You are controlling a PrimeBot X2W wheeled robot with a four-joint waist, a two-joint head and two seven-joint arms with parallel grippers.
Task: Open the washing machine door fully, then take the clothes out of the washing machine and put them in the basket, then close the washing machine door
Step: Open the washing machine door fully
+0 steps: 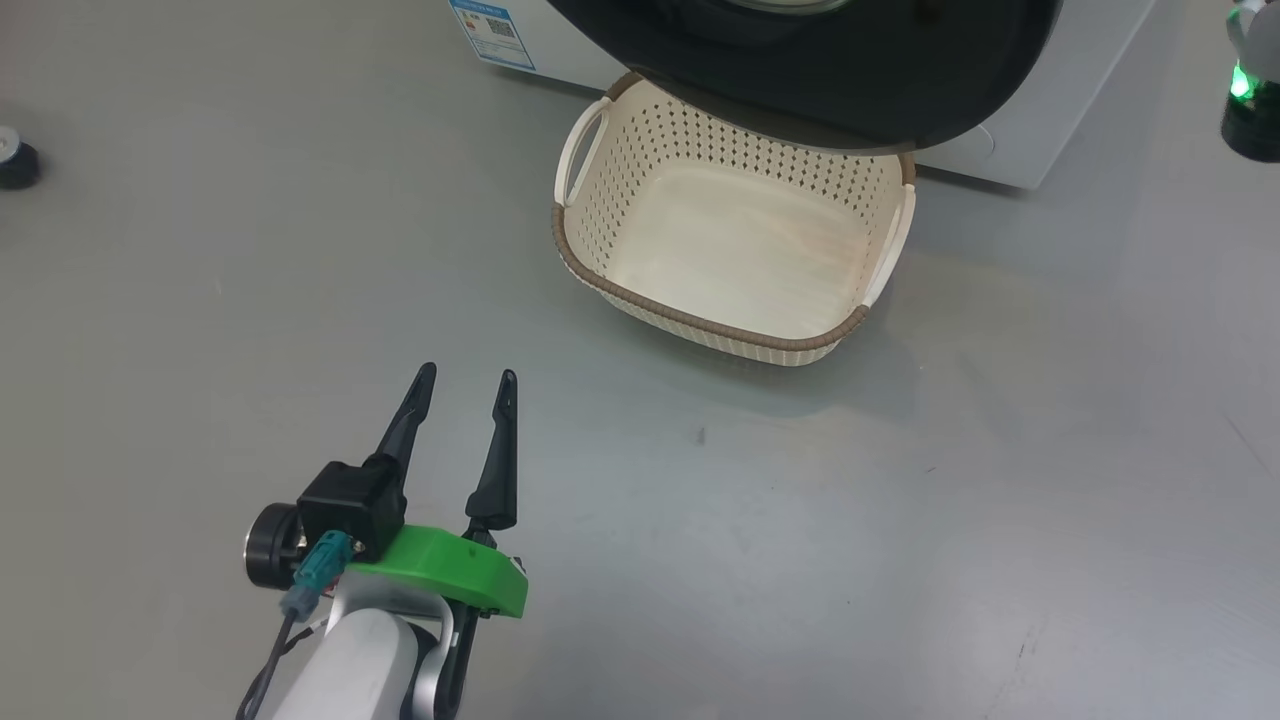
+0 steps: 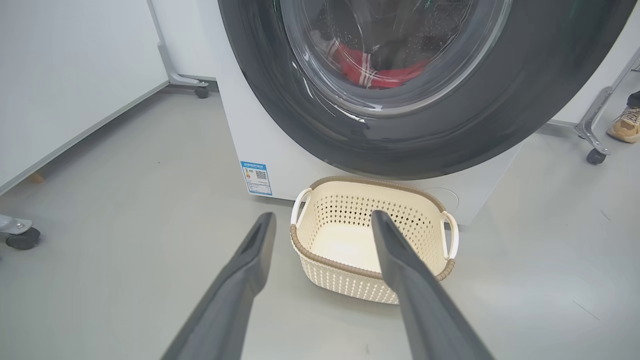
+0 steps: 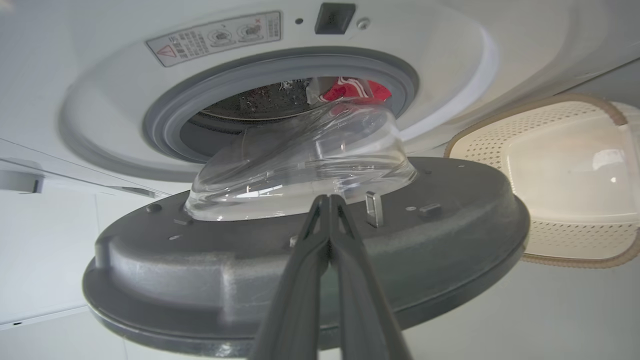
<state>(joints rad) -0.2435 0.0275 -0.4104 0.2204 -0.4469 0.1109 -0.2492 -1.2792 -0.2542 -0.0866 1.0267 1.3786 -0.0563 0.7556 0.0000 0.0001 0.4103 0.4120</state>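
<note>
Right wrist view shows your right fingers (image 3: 307,265) pressed together and empty, tips up against the dull grey inner face of the big round washing machine door (image 3: 200,280), just beside the base of its bulging clear glass bowl (image 3: 300,170). Whether they truly touch it, you cannot tell. Beyond the tips lies the grey rubber-ringed mouth of the white front-loading washing machine (image 3: 100,100), and deep inside it the bright red clothes with white stripes (image 3: 350,91), not yet taken out. To the right of those fingers sits the cream perforated plastic basket with a brown woven-look rim (image 3: 575,260), nothing in it. Your left fingers (image 2: 235,295) are spread wide, holding nothing, with the basket just ahead of their tips.

I judge the door only partly open. Closed fingers have no hold on that smooth face, so they may slide off, or snag the small metal latch hook (image 3: 372,209) just right of the tips, and the door could swing back. In the head view the door rim overhangs the basket's far edge, so if you leave it there it will hamper your drop into the basket
</note>
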